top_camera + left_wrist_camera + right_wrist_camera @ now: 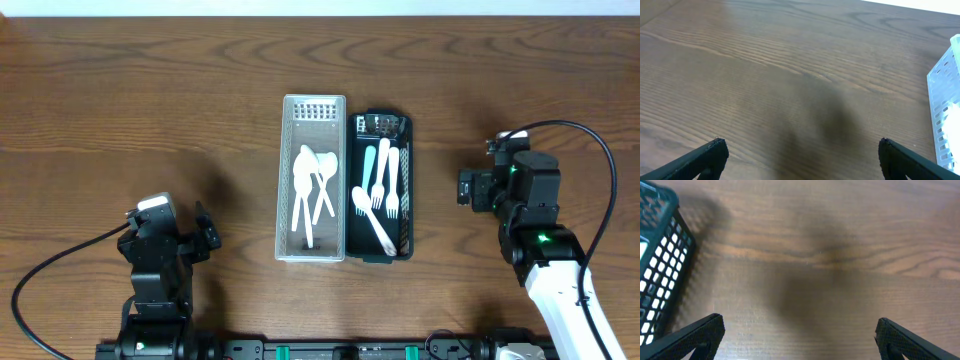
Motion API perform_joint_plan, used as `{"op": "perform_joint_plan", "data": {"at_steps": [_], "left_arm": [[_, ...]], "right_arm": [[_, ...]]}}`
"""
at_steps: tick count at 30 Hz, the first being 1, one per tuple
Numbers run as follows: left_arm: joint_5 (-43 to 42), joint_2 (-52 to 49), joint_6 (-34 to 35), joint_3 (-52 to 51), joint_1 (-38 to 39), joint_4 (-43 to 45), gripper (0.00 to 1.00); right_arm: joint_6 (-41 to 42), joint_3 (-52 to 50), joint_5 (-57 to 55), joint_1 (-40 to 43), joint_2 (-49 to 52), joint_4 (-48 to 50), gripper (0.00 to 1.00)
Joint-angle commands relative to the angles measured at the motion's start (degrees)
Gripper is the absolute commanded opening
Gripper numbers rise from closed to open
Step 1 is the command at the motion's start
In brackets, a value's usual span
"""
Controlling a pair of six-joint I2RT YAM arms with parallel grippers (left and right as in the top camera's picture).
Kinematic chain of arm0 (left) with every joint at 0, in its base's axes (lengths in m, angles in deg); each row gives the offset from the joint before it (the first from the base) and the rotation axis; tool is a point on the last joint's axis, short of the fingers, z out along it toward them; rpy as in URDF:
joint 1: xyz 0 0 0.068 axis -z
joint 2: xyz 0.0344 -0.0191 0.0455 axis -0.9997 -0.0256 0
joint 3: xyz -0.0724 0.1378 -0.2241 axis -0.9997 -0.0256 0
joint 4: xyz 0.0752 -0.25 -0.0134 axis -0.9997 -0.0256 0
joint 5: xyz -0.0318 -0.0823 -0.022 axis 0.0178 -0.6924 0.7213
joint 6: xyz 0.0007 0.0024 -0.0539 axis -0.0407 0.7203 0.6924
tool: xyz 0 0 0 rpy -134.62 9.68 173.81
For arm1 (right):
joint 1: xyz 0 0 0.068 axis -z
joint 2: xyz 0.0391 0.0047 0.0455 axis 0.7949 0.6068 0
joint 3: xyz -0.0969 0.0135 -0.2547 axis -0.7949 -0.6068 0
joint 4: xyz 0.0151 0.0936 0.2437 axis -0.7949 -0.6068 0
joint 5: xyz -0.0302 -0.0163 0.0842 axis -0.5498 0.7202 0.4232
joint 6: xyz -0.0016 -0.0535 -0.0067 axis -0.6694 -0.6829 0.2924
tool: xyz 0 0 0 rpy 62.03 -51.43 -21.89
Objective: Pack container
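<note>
Left gripper (800, 156) and right gripper (799, 336) both spread wide, empty (spoons (312, 175) in clear tray (284, 180), forks (386, 188) in black tray (408, 180)).

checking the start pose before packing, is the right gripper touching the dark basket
Apart. The overhead view shows a strip of bare table between the right gripper and the right wall of the dark basket.

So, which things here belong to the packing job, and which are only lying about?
For the job:
- white basket with spoons in it
- dark basket with forks in it

Not for the job:
- only the arm cables; no other loose thing shows
</note>
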Motion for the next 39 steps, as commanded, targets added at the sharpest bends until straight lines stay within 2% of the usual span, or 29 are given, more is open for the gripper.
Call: {"op": "perform_joint_plan", "data": {"at_steps": [1, 5, 10, 17, 24, 30, 39], "left_arm": [[0.63, -0.15, -0.76, 0.15, 0.11, -0.07, 0.98], [0.66, -0.15, -0.74, 0.15, 0.11, -0.07, 0.98], [0.63, -0.15, -0.76, 0.15, 0.11, -0.07, 0.98], [0.63, -0.15, -0.74, 0.15, 0.11, -0.07, 0.98], [0.63, -0.15, -0.74, 0.15, 0.11, -0.07, 0.98], [0.63, -0.15, -0.76, 0.15, 0.11, -0.07, 0.98], [0.63, -0.15, -0.74, 0.15, 0.11, -0.07, 0.98]], "right_arm": [[0.72, 0.28, -0.50, -0.50, -0.66, -1.20, 0.99], [0.72, 0.22, -0.52, -0.48, -2.05, -3.39, 0.99], [0.72, 0.20, -0.52, -0.63, -9.16, -9.18, 0.99], [1.40, 0.17, 1.97, -0.81, -27.19, -17.59, 0.99], [1.40, -5.09, 7.67, -0.76, -46.82, -17.81, 0.99], [1.42, -13.55, 8.24, -0.28, -55.65, -11.06, 0.99], [1.09, -30.18, 8.76, -0.28, -57.37, 19.56, 0.99]]}}
